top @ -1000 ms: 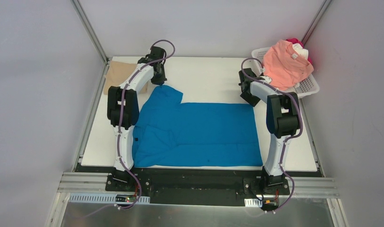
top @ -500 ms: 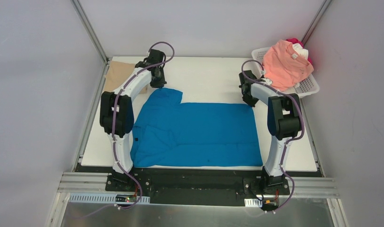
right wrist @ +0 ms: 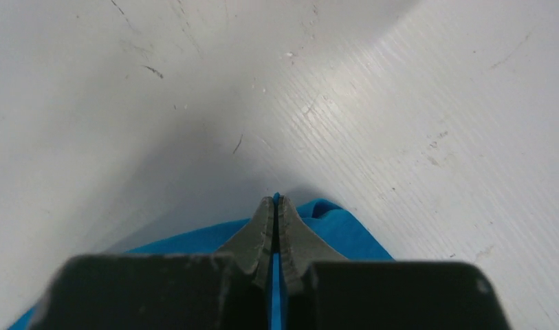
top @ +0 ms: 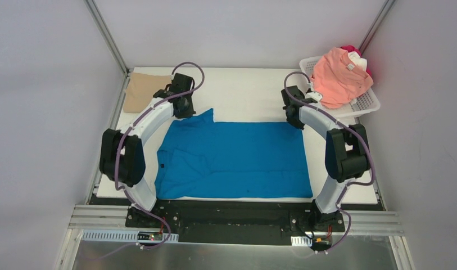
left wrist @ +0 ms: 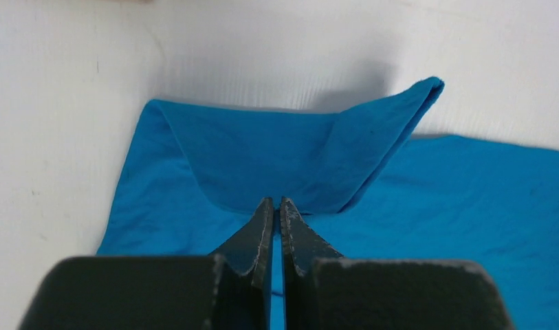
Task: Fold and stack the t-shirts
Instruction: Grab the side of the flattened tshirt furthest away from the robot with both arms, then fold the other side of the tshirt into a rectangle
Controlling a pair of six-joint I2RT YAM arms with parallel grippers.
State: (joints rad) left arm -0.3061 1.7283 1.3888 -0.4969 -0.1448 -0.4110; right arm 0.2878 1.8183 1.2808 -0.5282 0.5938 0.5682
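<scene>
Over the last 1 second the 2 elbows have swung outward, the left claw point(top: 184, 108) has drawn the sleeve corner back toward its base, and the right claw point(top: 294, 117) has snapped closed. The tan t-shirt point(top: 140, 90) lies folded beyond and to the left of the left claw. That claw's jaws are pressed together on the far-left corner of the blue t-shirt point(top: 237, 160), with cloth tented just ahead of the tips. The shirt's long axis runs left to right from claw to claw. Its body lies flat on the tabletop point(top: 248, 95), on the base side of both claws. The right claw is fully closed, pinching the far-right corner. Each arm grips its nearer corner, so the fold probably carries the far edge toward the bases. Beyond and to the right of the right claw, the salmon-pink t-shirt point(top: 338, 76) tops the basket point(top: 370, 104).
</scene>
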